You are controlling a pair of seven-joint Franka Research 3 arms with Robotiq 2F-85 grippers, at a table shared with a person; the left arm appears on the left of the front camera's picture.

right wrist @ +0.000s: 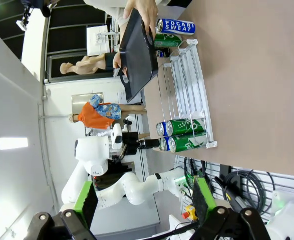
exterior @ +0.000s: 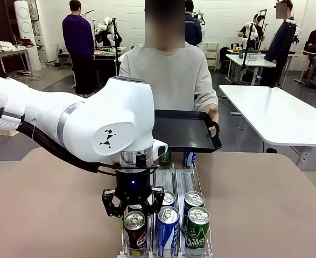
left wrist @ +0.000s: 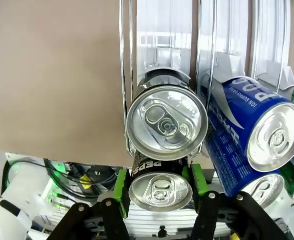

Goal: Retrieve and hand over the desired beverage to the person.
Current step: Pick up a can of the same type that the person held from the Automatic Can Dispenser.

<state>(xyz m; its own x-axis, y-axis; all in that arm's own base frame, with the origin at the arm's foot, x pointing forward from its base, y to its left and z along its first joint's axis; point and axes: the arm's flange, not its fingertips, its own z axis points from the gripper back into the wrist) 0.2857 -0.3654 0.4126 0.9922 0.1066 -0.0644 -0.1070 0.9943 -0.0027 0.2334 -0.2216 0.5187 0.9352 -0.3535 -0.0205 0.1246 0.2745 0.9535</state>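
Left pincer (left wrist: 158,180) straddles front Pepsi can (left wrist: 160,192), grip unclear; black can (left wrist: 167,122) behind, blue can (left wrist: 247,125) beside; right pincer (right wrist: 144,197) spread

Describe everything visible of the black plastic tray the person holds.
The black rectangular tray looks like matte plastic, with a raised rim and a cut-out end handle, which the person's hand grips. It is held roughly level over the far end of the wire can rack; nothing shows on it.

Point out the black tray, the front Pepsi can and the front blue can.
black tray (exterior: 182,131), front view, middle.
front Pepsi can (left wrist: 160,190), left wrist view, lid.
front blue can (exterior: 167,236), front view, side.
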